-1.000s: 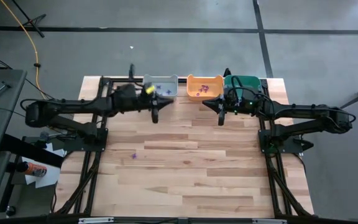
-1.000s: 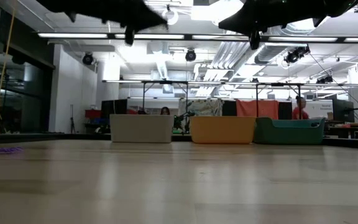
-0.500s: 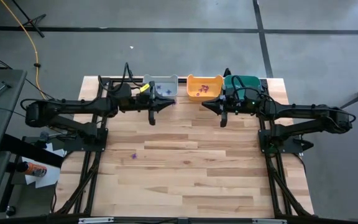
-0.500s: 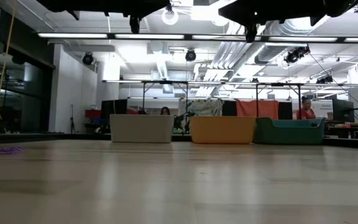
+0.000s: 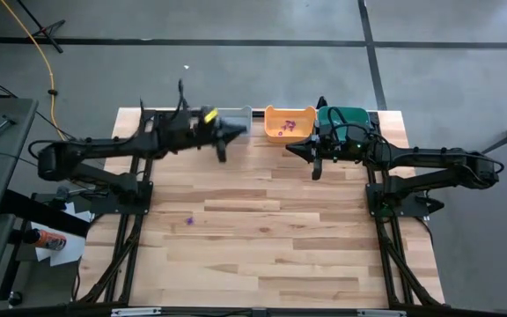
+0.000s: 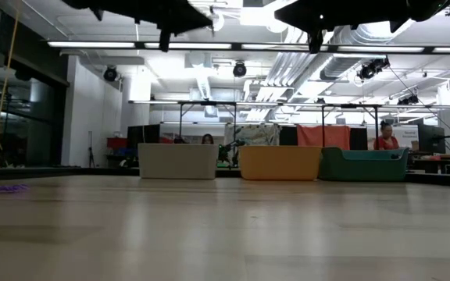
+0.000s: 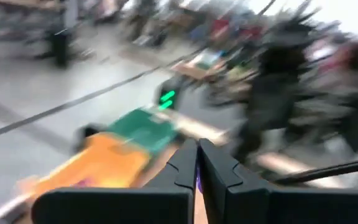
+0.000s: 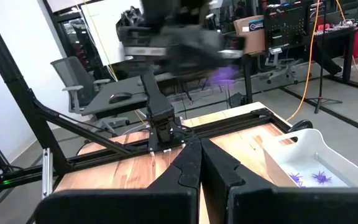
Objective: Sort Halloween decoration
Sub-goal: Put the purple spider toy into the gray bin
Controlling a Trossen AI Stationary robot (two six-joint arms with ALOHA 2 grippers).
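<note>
The purple trinket (image 7: pixel 197 182) is only a sliver showing between the left gripper (image 5: pixel 223 152) fingers, which are clamped on it. The gripper is high up, right at the front edge of the grey bin (image 5: pixel 238 113). That bin already has a few purple pieces (image 8: pixel 316 177) in it, so my guess is this one goes there too. The orange bin (image 5: pixel 289 121) just beside the grey bin holds its own little pile (image 5: pixel 286 129). One loose trinket (image 5: pixel 189 221) sits on the wood well away from the grey bin, out toward the near side of the table. The right gripper (image 5: pixel 314 169) is pinched together with nothing in it and waits in front of the orange bin's right part. For the drop, I'd get the fingertips fully over the grey bin's middle, not its lip, and come down lower first. Something this tiny and light will likely bounce or stick to a pad if it's let go from that height. Then I'd spread the fingers wide and check that it actually fell off.
</note>
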